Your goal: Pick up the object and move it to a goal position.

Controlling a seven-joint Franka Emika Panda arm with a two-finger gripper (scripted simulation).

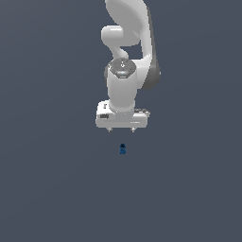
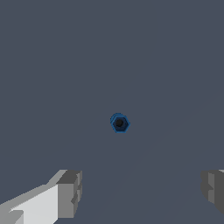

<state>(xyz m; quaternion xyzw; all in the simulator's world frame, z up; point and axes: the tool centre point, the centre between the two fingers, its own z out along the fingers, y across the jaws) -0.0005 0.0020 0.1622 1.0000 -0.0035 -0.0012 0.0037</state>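
Note:
The object (image 1: pixel 123 149) is a tiny blue upright piece with a darker rounded top, standing on the grey floor. My white gripper (image 1: pixel 121 129) hangs a short way above and behind it, fingers pointing down and spread wide with nothing between them. In the wrist view the object (image 2: pixel 119 123) shows from above as a blue hexagon with a dark centre, lying ahead of the gap between the two grey fingertips (image 2: pixel 70 192). The gripper (image 2: pixel 142 190) does not touch it.
A plain dark grey surface (image 1: pixel 47 189) fills both views. The white arm (image 1: pixel 127 42) rises behind the gripper toward the top of the exterior view.

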